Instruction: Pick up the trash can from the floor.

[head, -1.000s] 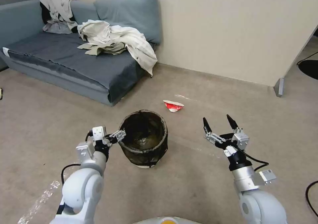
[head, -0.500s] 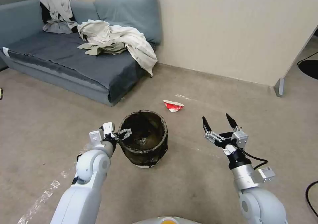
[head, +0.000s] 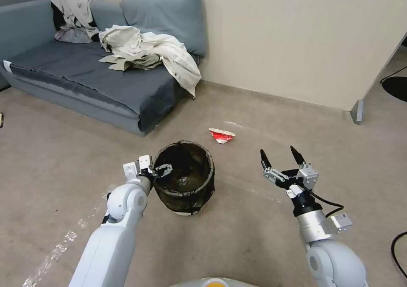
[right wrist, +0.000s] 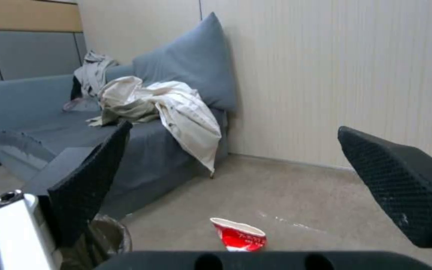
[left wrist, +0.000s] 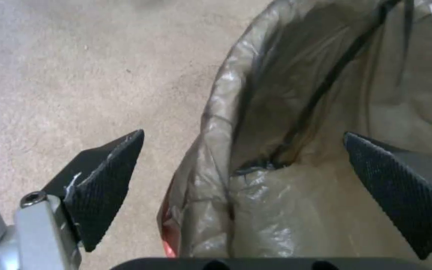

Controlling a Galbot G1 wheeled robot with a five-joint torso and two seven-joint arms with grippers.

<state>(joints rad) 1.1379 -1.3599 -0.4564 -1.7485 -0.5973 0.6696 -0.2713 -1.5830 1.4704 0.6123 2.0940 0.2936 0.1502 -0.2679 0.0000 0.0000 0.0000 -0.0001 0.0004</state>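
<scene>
The trash can (head: 185,177) stands upright on the floor (head: 254,236). The left pincer (head: 160,169), spread, straddles its left rim, one finger (left wrist: 401,191) inside. The right pincer (head: 280,154) hovers spread, well right.

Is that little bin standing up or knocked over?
Upright: the trash can sits base-down on the floor, its open mouth facing up.

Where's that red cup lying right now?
In the head view the cup lies on the floor just beyond the bin, short of the wall, right of the sofa.
</scene>
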